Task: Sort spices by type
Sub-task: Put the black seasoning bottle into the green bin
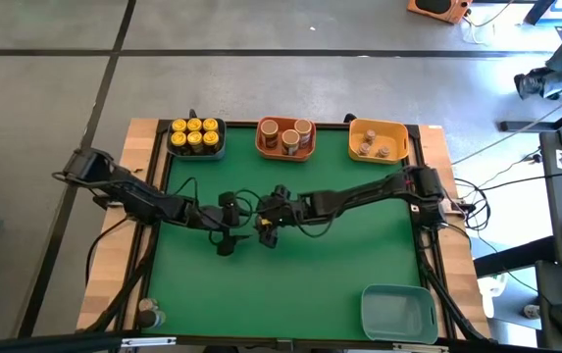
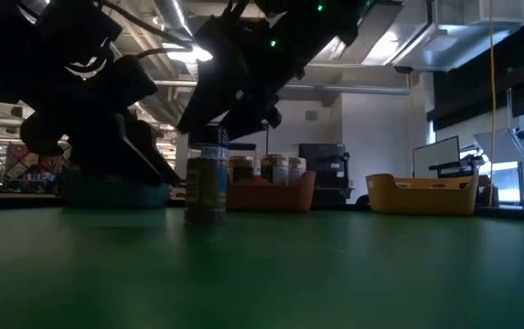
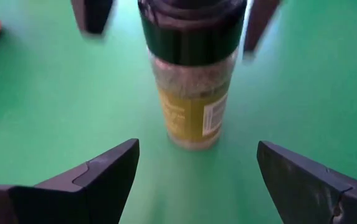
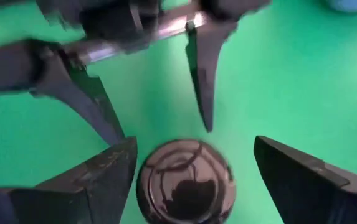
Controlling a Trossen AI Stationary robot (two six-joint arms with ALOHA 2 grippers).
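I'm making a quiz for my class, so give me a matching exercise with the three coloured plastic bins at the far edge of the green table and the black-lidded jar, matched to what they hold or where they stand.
Things:
1. dark blue plastic bin
2. orange plastic bin
3. yellow plastic bin
4. black-lidded glass spice jar

Descriptions:
A. tiny jars with grey-brown tops
B. upright on the green mat between both open grippers
C. jars with bright yellow lids
D. wider jars with tan lids

Pairs: 1-C, 2-D, 3-A, 4-B
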